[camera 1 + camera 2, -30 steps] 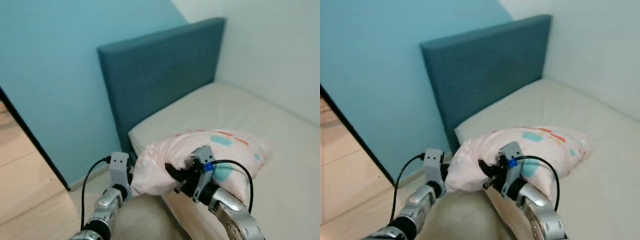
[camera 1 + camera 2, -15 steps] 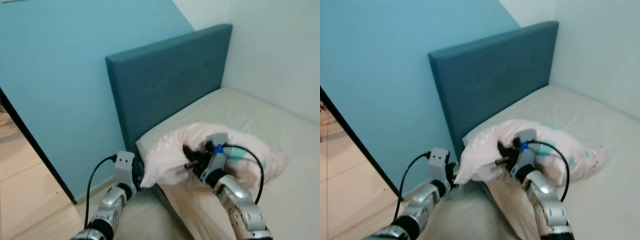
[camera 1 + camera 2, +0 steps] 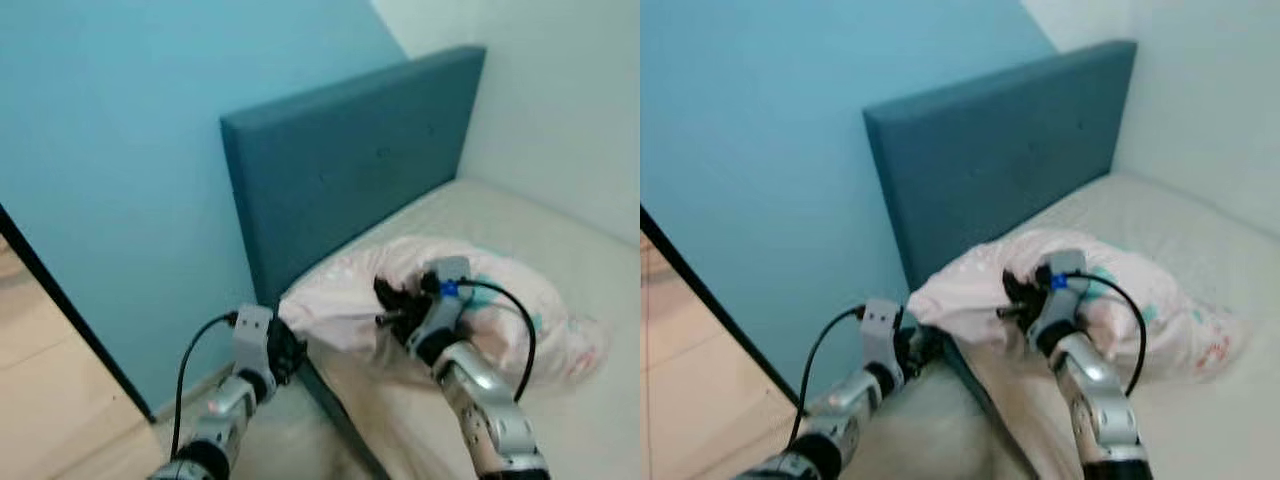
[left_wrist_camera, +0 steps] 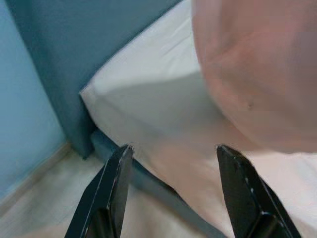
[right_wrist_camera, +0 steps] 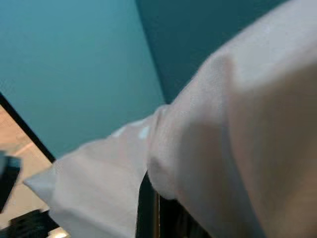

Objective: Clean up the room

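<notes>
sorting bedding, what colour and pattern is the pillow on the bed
Pale pink with small teal and orange patches; the pillow shows best in the left eye view.

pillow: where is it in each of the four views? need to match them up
Left eye: pillow on the mattress by the headboard, centre-right, right gripper on it.
Right eye: same, centre, below the headboard.
Left wrist: big pink blur at upper right, beyond the open left gripper.
Right wrist: pale cloth right against the lens, across the lower right.
Shared landmark: the headboard, seen in all four.
</notes>
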You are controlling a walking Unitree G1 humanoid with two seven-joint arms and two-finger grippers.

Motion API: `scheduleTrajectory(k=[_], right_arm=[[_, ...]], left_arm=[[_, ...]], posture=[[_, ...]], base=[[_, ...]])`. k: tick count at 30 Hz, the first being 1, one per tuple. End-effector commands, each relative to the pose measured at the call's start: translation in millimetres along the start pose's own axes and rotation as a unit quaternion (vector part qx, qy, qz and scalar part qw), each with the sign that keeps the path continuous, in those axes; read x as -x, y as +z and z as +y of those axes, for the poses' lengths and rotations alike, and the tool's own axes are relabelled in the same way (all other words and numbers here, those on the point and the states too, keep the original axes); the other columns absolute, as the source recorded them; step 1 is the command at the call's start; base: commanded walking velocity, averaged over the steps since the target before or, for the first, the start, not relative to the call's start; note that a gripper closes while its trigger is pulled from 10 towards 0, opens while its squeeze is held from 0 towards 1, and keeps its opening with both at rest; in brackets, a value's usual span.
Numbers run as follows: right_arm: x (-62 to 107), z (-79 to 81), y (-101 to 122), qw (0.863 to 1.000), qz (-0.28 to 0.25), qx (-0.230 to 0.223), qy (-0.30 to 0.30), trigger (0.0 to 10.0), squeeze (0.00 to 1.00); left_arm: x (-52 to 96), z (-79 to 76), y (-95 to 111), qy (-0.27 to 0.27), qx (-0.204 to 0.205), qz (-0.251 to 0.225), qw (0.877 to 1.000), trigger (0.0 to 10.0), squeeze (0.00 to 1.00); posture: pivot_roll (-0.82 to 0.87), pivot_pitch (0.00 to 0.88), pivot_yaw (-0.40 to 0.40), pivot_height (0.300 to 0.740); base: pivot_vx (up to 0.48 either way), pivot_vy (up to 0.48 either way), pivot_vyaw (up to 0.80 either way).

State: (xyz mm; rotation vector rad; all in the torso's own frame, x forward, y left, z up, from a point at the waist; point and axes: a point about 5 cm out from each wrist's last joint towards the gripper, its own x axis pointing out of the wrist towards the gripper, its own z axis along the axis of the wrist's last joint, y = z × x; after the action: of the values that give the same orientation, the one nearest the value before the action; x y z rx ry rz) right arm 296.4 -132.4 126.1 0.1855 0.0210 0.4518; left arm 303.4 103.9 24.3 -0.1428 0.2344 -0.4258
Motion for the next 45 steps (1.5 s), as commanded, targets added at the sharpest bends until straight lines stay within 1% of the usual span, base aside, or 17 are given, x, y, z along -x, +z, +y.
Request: scheduleTrajectory(k=[1, 16, 24, 28, 34, 45], right_arm=[[1.0, -7.1, 5.4, 1.000, -0.003, 0.004, -0.011, 10.0, 0.00], [-0.3, -3.8, 7.9, 1.000, -0.006, 0.004, 0.000, 10.0, 0.00], [1.9, -3.2, 6.3, 1.000, 0.000, 0.002, 0.006, 10.0, 0.00], [2.9, -1.4, 3.8, 1.000, 0.005, 0.004, 0.012, 10.0, 0.00], [3.2, 0.3, 2.7, 1.000, 0.008, 0.002, 0.016, 10.0, 0.00], [4.7, -1.5, 3.4, 1.000, 0.007, 0.000, 0.016, 10.0, 0.00]], left_arm=[[1.0, -1.2, -2.5, -0.003, -0.004, 0.004, 1.000, 10.0, 0.00], [3.4, -0.4, -6.0, -0.001, -0.004, 0.009, 1.000, 10.0, 0.00], [4.0, 0.0, -7.2, 0.000, -0.002, 0.012, 1.000, 10.0, 0.00], [5.0, 2.1, -8.1, 0.007, 0.005, 0.013, 1.000, 10.0, 0.00], [6.1, 3.6, -8.8, 0.008, 0.005, 0.014, 1.000, 10.0, 0.00], [6.8, 4.7, -9.4, 0.009, 0.002, 0.017, 1.000, 10.0, 0.00]], posture=[[-0.12, 0.027, 0.045, 0.740], [-0.12, 0.032, 0.043, 0.740], [-0.12, 0.036, 0.045, 0.740], [-0.12, 0.036, 0.045, 0.740], [-0.12, 0.037, 0.045, 0.740], [-0.12, 0.035, 0.047, 0.740]], base=[[0.356, 0.000, 0.00], [0.355, 0.000, 0.00], [0.353, 0.000, 0.00], [0.286, 0.294, 0.00], [0.279, 0.269, 0.00], [0.277, 0.276, 0.00]])
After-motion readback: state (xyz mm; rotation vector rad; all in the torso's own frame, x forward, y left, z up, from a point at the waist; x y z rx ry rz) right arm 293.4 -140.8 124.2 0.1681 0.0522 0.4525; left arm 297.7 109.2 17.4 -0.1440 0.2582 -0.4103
